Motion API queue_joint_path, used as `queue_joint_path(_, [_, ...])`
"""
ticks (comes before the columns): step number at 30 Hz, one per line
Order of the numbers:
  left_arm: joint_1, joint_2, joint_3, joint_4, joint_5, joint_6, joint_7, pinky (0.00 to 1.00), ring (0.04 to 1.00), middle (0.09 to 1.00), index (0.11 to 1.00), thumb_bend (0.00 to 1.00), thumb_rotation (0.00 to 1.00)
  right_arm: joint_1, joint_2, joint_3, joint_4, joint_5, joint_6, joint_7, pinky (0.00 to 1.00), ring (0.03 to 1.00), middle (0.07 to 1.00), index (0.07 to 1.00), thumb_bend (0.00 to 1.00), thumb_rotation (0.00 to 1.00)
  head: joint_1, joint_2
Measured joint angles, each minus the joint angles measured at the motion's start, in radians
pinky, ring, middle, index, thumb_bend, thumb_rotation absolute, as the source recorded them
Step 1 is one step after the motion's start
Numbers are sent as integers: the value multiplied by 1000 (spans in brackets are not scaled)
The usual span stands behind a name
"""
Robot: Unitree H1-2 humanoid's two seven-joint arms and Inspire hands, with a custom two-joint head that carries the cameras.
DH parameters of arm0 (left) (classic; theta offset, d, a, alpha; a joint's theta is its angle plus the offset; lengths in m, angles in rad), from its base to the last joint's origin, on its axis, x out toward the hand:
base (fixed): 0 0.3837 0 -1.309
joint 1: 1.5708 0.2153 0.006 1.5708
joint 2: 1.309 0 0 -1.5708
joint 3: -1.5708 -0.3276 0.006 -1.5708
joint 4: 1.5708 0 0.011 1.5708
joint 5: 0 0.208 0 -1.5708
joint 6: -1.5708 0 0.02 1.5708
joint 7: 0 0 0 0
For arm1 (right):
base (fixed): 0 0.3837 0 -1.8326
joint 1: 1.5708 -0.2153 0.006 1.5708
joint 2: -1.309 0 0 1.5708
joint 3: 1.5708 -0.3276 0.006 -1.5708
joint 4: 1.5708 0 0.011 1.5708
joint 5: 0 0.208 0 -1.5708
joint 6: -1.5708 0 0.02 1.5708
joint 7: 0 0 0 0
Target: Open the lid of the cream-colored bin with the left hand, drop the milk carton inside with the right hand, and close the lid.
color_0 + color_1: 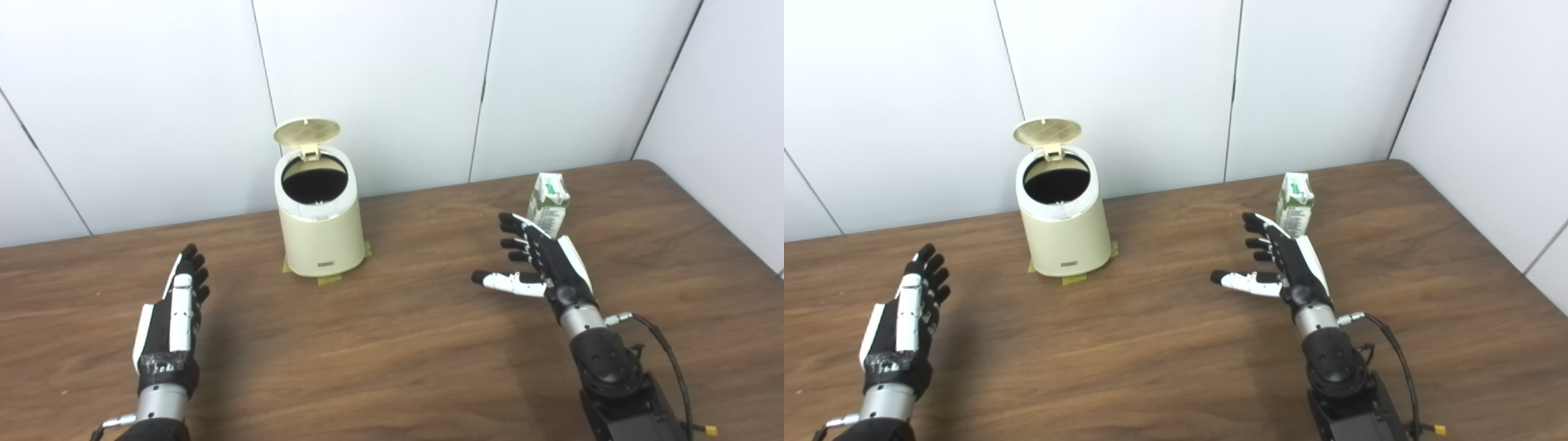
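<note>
The right hand [542, 260], fingers spread and empty, sits just beside the milk carton [549, 203], right of the bin [320, 233]; the lid [306, 131] already stands open. The left hand [174, 312] is open and empty; grasping, dropping and closing remain.

The cream bin [320, 226] stands upright on the table [392, 343], its round lid [306, 131] flipped up at the back on its hinge, leaving the dark inside open. The milk carton [548, 203], white with green print, stands upright well to the bin's right, a little farther back.
</note>
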Motion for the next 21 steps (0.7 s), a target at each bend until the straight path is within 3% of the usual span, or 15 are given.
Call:
queue_joint_path(7, [2, 9, 2, 0, -20, 0, -3, 1000, 998, 994, 1000, 369, 1000, 6, -4, -33, -125, -25, 51, -3, 719, 790, 828, 817, 730, 184, -34, -14])
queue_joint_path(18, [10, 48, -5, -1, -22, 3, -29, 1000, 1000, 1000, 1000, 352, 999, 7, -49, -141, -119, -10, 84, -8, 798, 824, 825, 816, 834, 194, -60, -35])
queue_joint_path(21, [10, 55, -5, 6, -21, 6, -35, 1000, 1000, 1000, 1000, 316, 1000, 7, -52, -176, -120, -6, 85, -18, 760, 810, 842, 819, 835, 163, -66, -44])
